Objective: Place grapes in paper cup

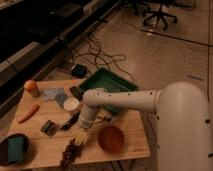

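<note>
The grapes [69,151], a long dark purple-brown bunch, lie on the wooden table [50,145] near its front edge. The paper cup [71,104], small, white and round, stands upright further back, left of centre. My gripper [80,139] hangs from the white arm and points down, right at the upper right end of the bunch. I cannot tell whether it touches the grapes. The cup is behind the gripper, about a hand's length away.
A reddish-brown bowl [111,138] sits just right of the gripper. A green tray [107,83] is at the back right. An orange carrot [28,113], a dark plate [12,149], a small striped item [48,127] and a blue cloth [52,94] lie to the left.
</note>
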`<action>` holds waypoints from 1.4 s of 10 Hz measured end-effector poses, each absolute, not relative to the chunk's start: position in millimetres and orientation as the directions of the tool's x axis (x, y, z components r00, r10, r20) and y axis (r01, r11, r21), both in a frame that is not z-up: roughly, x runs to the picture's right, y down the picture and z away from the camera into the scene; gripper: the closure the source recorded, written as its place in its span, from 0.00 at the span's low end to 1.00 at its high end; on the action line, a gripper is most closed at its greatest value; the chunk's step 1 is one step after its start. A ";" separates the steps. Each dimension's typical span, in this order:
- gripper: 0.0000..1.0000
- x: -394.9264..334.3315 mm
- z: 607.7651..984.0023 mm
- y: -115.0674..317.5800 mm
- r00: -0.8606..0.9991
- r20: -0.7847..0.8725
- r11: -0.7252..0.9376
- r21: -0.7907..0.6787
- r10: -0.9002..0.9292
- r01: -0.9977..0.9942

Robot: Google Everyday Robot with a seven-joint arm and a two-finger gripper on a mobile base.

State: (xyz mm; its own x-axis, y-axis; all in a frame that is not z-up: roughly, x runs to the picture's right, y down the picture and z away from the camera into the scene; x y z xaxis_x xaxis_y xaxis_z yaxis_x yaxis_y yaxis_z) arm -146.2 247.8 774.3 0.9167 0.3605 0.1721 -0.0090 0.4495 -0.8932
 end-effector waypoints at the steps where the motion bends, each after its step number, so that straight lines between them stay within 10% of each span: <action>1: 0.38 -147.4 775.0 248.6 0.916 0.174 0.446 -0.895 0.362 -0.006; 4: 0.40 -152.1 777.0 253.0 0.914 0.181 0.431 -0.902 0.362 0.007; 10: 0.96 -152.3 780.9 257.3 0.925 0.139 0.415 -0.910 0.354 -0.022; 14: 1.00 -148.0 781.9 254.0 0.927 0.103 0.410 -0.910 0.360 -0.058</action>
State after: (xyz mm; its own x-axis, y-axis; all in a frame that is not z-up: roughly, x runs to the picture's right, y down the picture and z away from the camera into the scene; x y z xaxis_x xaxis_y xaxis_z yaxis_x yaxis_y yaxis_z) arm -148.0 254.0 781.9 0.9274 0.3596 0.1031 -0.0578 0.4101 -0.9102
